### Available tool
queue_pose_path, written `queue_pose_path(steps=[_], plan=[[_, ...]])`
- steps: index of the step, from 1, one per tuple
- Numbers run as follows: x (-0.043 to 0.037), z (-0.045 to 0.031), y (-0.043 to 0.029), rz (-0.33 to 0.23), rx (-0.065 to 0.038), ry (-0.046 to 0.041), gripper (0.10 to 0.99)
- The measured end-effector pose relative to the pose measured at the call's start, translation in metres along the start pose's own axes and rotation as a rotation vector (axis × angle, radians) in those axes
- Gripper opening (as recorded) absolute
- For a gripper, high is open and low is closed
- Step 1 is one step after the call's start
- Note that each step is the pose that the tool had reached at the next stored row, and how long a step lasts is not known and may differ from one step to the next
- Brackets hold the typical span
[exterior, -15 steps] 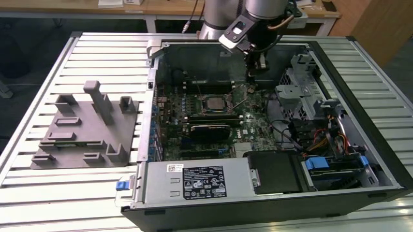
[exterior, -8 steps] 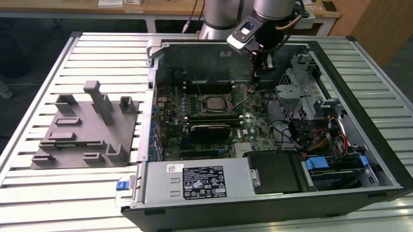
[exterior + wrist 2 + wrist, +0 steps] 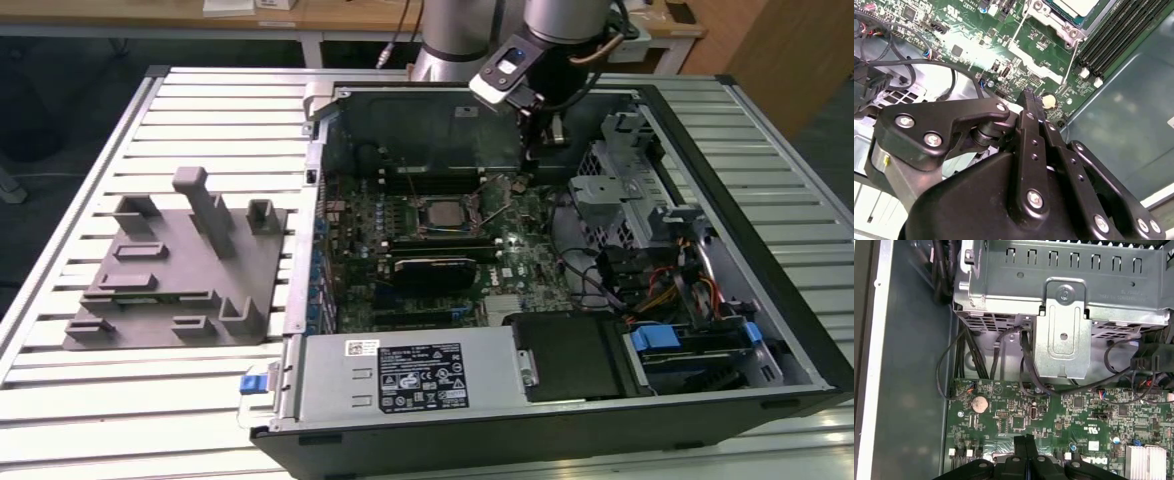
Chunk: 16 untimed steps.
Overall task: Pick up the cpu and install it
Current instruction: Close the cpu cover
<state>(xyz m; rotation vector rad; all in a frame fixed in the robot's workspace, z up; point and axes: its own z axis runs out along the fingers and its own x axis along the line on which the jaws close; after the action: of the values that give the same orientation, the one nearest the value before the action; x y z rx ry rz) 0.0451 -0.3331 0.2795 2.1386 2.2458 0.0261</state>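
Here my pincer (image 3: 1024, 440) hangs closed and empty above the motherboard (image 3: 1014, 410). In the exterior view the cpu (image 3: 438, 212) lies at its eight o'clock.

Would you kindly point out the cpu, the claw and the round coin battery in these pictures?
cpu (image 3: 439, 214), exterior view, middle of its silvery top.
claw (image 3: 1024, 440), first wrist view, where its fingertips meet.
coin battery (image 3: 979, 402), first wrist view, centre of its round face.
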Motion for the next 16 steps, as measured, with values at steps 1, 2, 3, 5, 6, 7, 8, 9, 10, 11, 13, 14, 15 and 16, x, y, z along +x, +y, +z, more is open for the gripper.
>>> queue_pose_path(steps=[1,2,3,5,6,7,8,9,10,11,13,14,15,16], plan=[[0.0000,0.0010,0.0001,0.000,0.000,0.0001,0.106],[0.0000,0.0020,0.0002,0.000,0.000,0.0001,0.106],[0.0000,0.0029,0.0003,0.000,0.000,0.0000,0.106],[0.0001,0.0050,0.0004,0.000,0.000,0.0001,0.106],[0.0001,0.0060,0.0005,0.000,0.000,0.0001,0.106],[0.0001,0.0070,0.0005,0.000,0.000,0.0000,0.106],[0.0001,0.0079,0.0006,0.000,0.000,-0.0001,0.106],[0.0001,0.0088,0.0006,0.000,0.000,-0.0001,0.106],[0.0001,0.0097,0.0006,0.000,0.000,-0.0002,0.106],[0.0002,0.0106,0.0007,0.000,0.000,-0.0003,0.106],[0.0002,0.0123,0.0007,0.000,0.000,-0.0005,0.106],[0.0002,0.0131,0.0007,0.000,0.000,-0.0006,0.106],[0.0002,0.0140,0.0007,0.000,0.000,-0.0007,0.106],[0.0002,0.0148,0.0007,0.000,0.000,-0.0010,0.106]])
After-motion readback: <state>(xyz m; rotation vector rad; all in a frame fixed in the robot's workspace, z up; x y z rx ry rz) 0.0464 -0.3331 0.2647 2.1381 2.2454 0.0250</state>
